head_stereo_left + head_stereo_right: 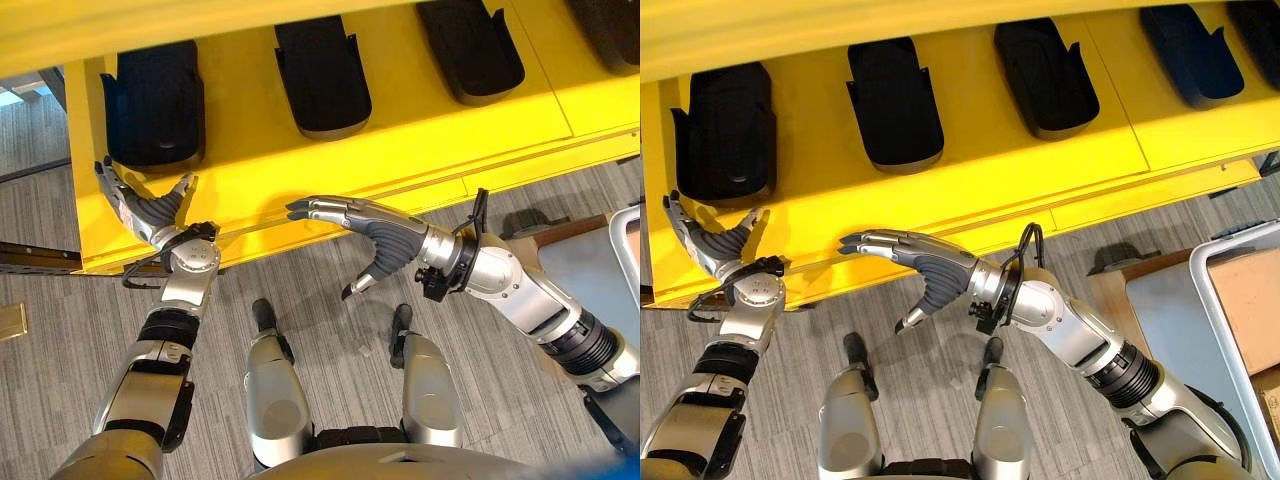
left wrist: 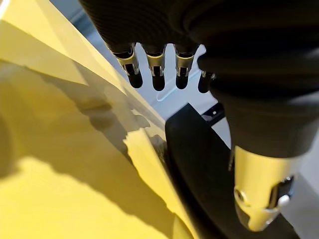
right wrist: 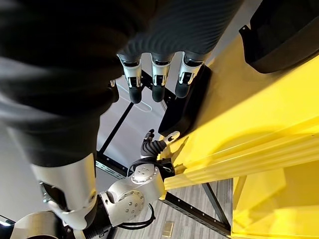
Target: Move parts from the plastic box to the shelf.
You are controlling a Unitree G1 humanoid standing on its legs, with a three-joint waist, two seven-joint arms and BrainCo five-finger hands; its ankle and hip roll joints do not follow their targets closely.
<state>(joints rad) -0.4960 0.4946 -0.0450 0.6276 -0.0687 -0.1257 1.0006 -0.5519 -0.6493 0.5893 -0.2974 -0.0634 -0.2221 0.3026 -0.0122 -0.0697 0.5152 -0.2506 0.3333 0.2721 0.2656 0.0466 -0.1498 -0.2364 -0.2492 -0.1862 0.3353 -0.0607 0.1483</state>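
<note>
Grey floor lay below the shelf point(image 1: 300, 190), where parts point(image 1: 322, 75) were spaced in a row; both hands (left point(image 1: 150, 212), right point(image 1: 372, 238)) were held open, empty, at its edge.

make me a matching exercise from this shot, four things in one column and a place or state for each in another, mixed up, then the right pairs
Things:
1. left robot hand
2. right robot hand
3. black parts
4. grey plastic box

Places or states:
A. lying in a row on the yellow shelf
B. on the floor at the robot's right side
C. open, fingers spread beside the leftmost black part
D. open, fingers stretched out along the shelf's front edge, holding nothing

Pairs: 1-C, 2-D, 3-A, 4-B
</note>
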